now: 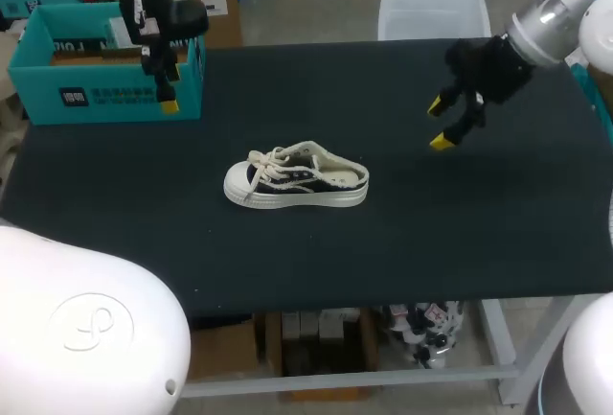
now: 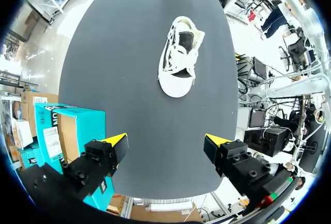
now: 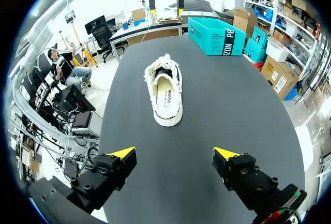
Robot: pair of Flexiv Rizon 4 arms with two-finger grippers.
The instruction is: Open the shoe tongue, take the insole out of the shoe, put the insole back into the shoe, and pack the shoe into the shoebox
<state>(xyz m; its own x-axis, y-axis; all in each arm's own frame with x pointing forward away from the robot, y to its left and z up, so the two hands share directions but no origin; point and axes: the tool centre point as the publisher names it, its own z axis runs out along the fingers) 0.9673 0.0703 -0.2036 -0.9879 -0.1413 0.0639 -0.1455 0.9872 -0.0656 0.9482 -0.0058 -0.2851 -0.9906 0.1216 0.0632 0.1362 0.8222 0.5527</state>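
Plainly, dark white-laced shoe [image 1: 297,183] sits upright, insole [image 3: 166,97] inside; both jaws wide apart.

Print marks the teal shoebox [image 3: 214,38] and the insole [image 3: 166,97]; neither seems legible.

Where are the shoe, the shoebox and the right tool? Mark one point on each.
shoe [image 1: 297,181], head view, on its dark side panel.
shoebox [image 1: 105,110], head view, on its teal front wall.
right tool [image 1: 439,124], head view, midway between its two yellow tips.
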